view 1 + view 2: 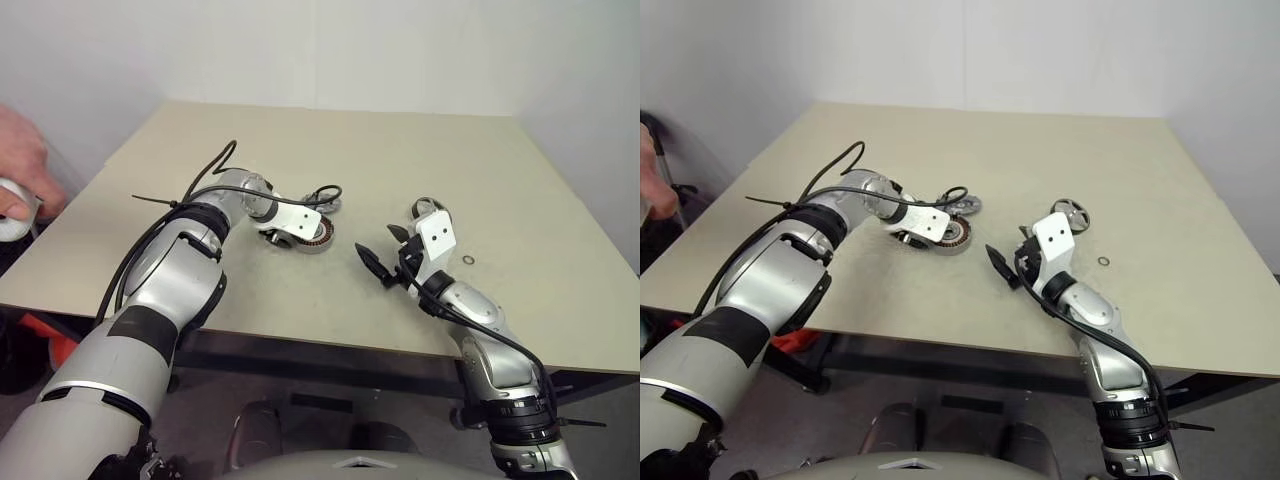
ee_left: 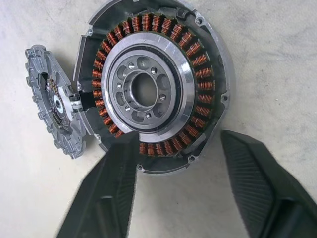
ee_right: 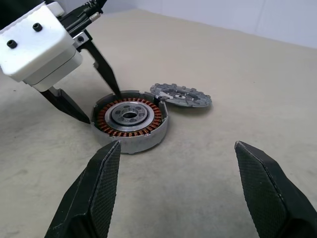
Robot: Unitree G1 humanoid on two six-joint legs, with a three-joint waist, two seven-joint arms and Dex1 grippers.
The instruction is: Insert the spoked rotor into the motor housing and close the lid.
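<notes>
Copper-wound motor housing (image 2: 153,89) between spread left hand (image 2: 193,173) fingers; right hand (image 3: 178,188) open

Left pincer (image 1: 292,232) covers part of the motor housing (image 1: 314,236) — lid (image 1: 328,206) half hidden behind cable.

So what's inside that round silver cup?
Inside the motor housing there is a ring of copper-brown windings around a silver hub with a hole. One black finger covers a bit of its rim.
</notes>
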